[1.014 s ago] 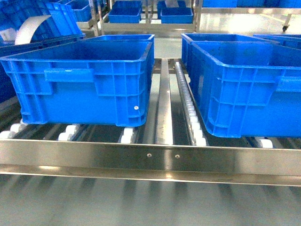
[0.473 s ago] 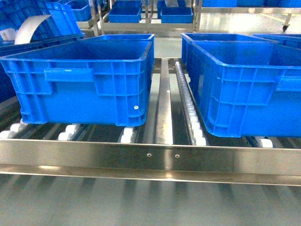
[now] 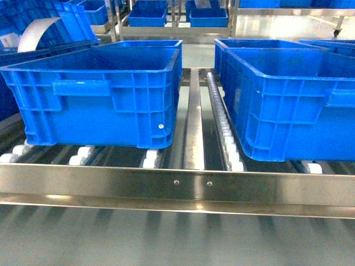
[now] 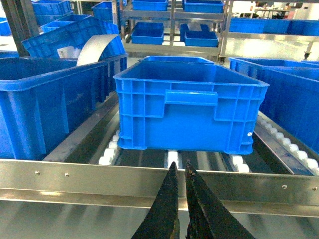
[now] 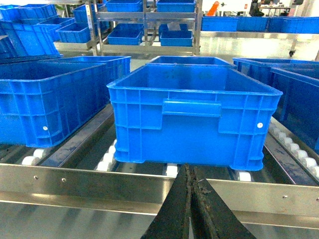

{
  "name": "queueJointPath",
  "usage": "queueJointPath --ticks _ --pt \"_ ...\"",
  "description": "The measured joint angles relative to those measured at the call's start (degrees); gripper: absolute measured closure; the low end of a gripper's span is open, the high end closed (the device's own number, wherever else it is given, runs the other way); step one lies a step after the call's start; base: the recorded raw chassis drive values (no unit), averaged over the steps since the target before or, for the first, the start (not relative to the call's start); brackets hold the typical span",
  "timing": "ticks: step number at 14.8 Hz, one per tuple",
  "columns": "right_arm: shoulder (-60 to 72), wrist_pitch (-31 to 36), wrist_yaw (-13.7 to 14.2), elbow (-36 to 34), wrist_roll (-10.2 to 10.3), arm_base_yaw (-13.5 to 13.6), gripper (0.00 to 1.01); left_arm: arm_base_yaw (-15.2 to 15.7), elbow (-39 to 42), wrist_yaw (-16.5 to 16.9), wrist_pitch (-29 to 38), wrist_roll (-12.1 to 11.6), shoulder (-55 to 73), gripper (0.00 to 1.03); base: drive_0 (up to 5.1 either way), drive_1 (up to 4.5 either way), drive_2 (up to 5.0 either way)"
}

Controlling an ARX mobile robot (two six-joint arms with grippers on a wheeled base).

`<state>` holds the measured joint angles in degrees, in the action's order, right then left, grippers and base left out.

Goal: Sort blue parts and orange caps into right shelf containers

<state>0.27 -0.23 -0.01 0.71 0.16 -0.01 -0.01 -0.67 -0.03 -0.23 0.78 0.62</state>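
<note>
Head view: two blue crates [image 3: 100, 94] [image 3: 288, 105] on the roller shelf, behind its steel front rail [image 3: 177, 188]; no grippers visible.
Left wrist: left gripper [image 4: 180, 172] fingers nearly together, empty, before the rail.
Right wrist: right gripper [image 5: 191, 172] pressed closed, empty.

blue crates [image 3: 105, 94] — ribbed, silver rail [image 3: 177, 185]

The head camera is looking forward and slightly down across the steel front rail [image 3: 188, 185] at two blue crates, the left crate [image 3: 97, 97] and the right crate [image 3: 288, 105]. Each wrist camera is facing one crate squarely from lower and nearer, sharing that rail.
</note>
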Motion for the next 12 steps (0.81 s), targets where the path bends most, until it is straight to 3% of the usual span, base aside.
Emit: queueJointPath --ticks 7,8,9,12 --pt "0.00 0.00 0.00 0.00 0.00 0.00 0.99 0.00 0.00 0.00 0.00 0.00 0.00 1.01 0.0 0.00 0.0" --pt "0.00 0.00 0.00 0.00 0.00 0.00 0.99 0.00 0.00 0.00 0.00 0.02 0.00 0.94 0.0 0.00 0.0" --pt "0.00 0.00 0.00 0.00 0.00 0.00 0.94 0.00 0.00 0.02 0.00 0.02 0.00 0.79 0.0 0.00 0.0" --pt "0.00 0.00 0.00 0.00 0.00 0.00 0.56 0.00 0.00 0.00 0.00 0.00 0.00 0.41 0.0 0.00 0.0"
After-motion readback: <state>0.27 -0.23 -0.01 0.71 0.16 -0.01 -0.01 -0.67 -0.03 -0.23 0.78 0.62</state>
